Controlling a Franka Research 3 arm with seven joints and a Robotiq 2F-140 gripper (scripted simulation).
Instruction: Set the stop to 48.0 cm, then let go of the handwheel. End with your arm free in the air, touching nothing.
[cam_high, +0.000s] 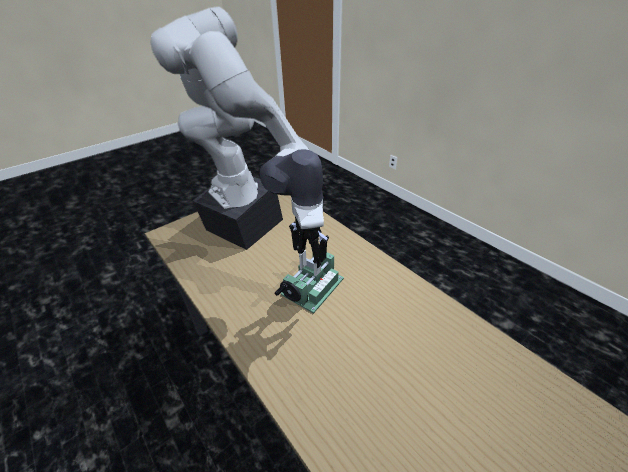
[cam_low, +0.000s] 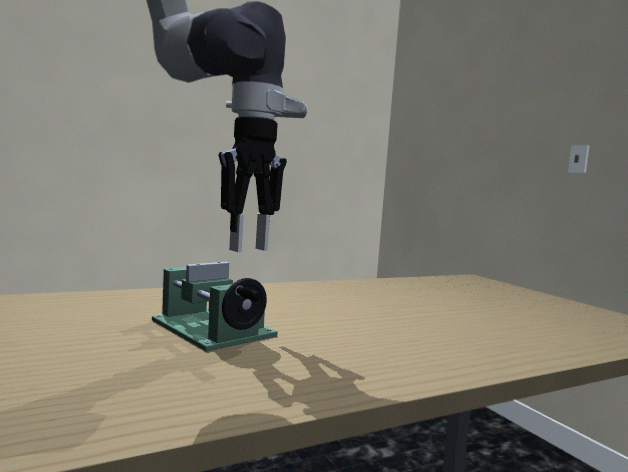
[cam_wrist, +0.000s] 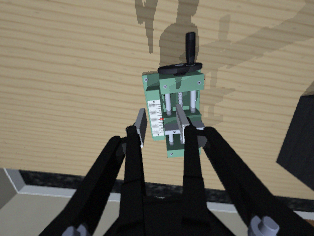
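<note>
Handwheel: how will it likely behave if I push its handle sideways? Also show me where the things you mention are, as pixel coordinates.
The handwheel (cam_high: 290, 291) (cam_low: 232, 310) (cam_wrist: 172, 69) looks rigid, so it probably won't flex. Its round rim and central hub suggest it would turn in place. The off-centre handle (cam_high: 279, 289) (cam_low: 248, 292) (cam_wrist: 190, 48) should give decent leverage.

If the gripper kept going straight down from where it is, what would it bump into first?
Probably the green fixture, around its sliding block or scale, since the gripper seems to hang above it; depth is hard to judge.
</note>
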